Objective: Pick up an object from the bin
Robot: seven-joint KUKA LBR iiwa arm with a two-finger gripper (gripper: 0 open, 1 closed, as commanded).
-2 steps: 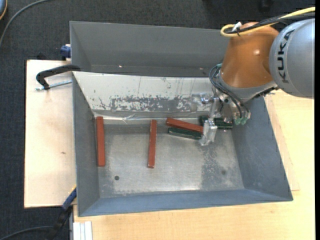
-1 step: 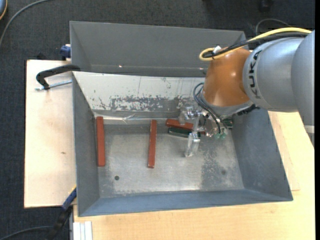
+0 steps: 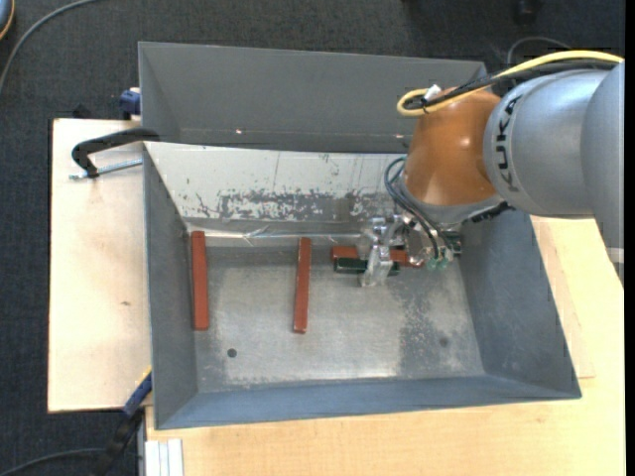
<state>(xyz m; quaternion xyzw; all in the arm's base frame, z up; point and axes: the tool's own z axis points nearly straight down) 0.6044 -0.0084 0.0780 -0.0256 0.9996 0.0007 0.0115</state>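
My gripper (image 3: 378,258) hangs low at the back of the bin floor, right of the middle, under the orange wrist cover. A small red and dark block (image 3: 346,258) lies right at its left side, touching or nearly touching it. A bit of red (image 3: 400,256) also shows on the gripper's right side; whether it belongs to the same block is unclear. A red-brown stick (image 3: 301,286) lies lengthwise on the floor to the left of the gripper.
A second red-brown stick (image 3: 199,280) lies along the left wall. A small dark spot (image 3: 231,353) marks the floor at the front left. The arm and its cables come in over the bin's back right corner.
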